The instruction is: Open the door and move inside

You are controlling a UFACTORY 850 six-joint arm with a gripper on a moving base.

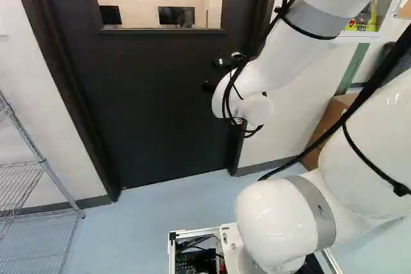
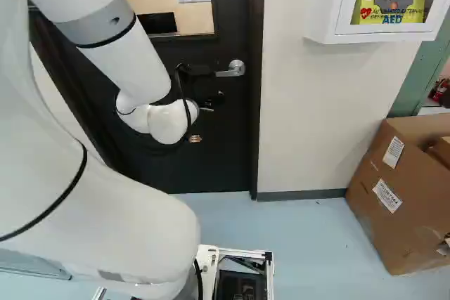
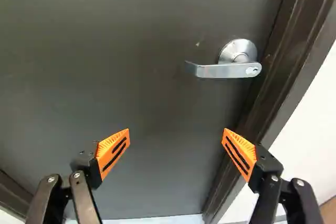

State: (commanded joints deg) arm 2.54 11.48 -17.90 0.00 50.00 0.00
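Note:
The gripper [image 2: 209,86] is in front of the dark door [image 2: 204,166], close to the silver lever handle [image 2: 232,69] in the right base view. In the wrist view my gripper [image 3: 176,139] stands open, its orange-padded fingers wide apart with only the door's face [image 3: 126,77] beyond them. The lever handle [image 3: 226,70] lies ahead of the fingers, nearer the right-hand finger's side and outside the grip. It sits level beside the door frame. The door [image 1: 154,113] looks shut in its frame, with a window in its upper part.
A wire shelf [image 1: 38,165] stands left of the door. Right of it are a white wall [image 2: 316,117], a wall cabinet [image 2: 337,29] holding a yellow device, and a large cardboard box [image 2: 394,209] on the floor. The dark door frame [image 3: 278,72] borders the handle side.

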